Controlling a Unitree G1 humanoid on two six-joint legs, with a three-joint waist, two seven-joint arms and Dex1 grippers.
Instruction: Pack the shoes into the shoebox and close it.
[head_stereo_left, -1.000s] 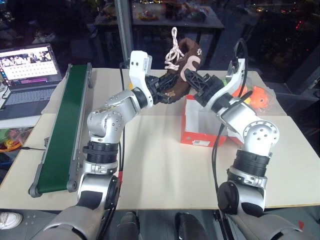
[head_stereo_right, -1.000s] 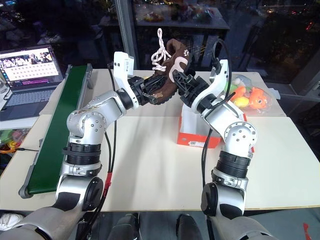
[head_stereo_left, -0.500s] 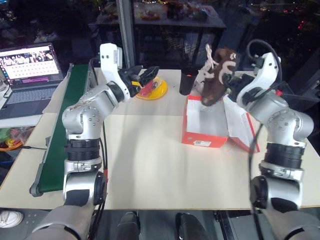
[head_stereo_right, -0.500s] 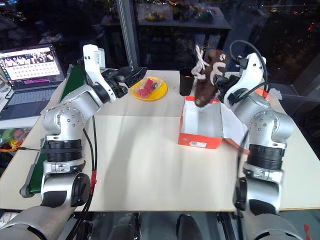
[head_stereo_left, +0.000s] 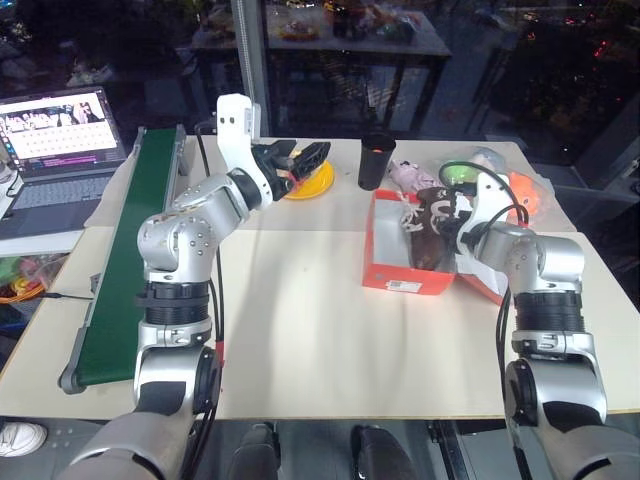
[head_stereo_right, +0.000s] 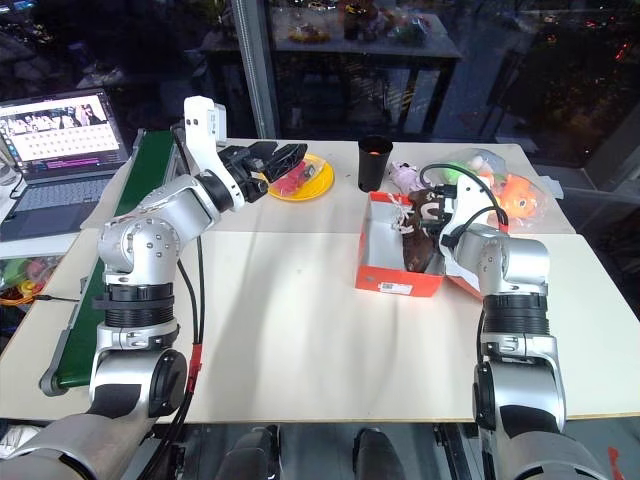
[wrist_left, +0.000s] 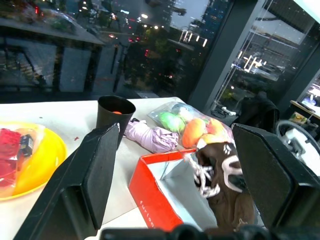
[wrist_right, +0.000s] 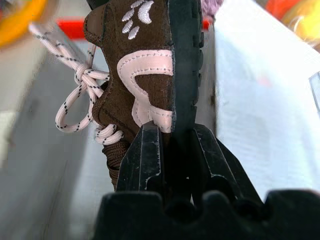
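Up close, right pincer pinches the shoe (sole edge) inside shoebox.

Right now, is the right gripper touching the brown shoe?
Touching. The right wrist view shows the right gripper with its fingers clamped on the sole edge of the shoe, no gap between them.

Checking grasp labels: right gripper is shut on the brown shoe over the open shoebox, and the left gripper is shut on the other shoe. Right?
Not quite. The right gripper is shut on the brown shoe over the open shoebox, but the left gripper is open and holds nothing; the left wrist view shows its fingers spread wide with nothing between them.
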